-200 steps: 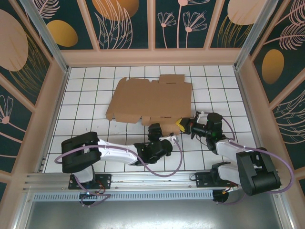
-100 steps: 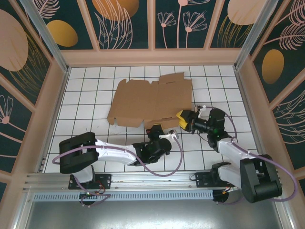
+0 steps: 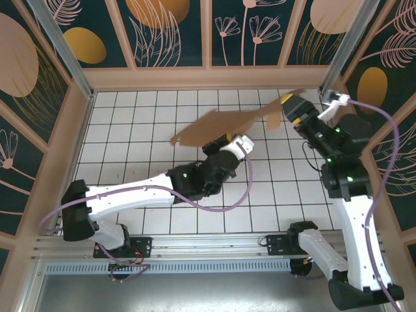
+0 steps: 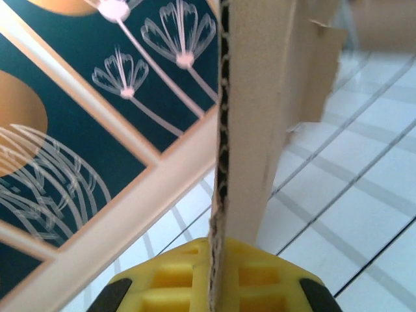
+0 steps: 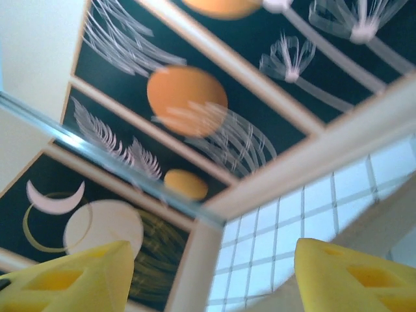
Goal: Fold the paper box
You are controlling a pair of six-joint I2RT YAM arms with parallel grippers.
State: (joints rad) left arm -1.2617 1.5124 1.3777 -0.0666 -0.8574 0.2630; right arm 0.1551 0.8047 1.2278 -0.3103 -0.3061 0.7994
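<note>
Brown paper box [image 3: 214, 127], left tool [image 4: 218, 278] raised, pinching

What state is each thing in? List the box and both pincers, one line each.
paper box: unfolded sheet, up off the table, tilted, right end highest.
left pincer: shut on the paper box's edge.
right pincer: open, nothing between its fingers, near the sheet's raised right end.
</note>
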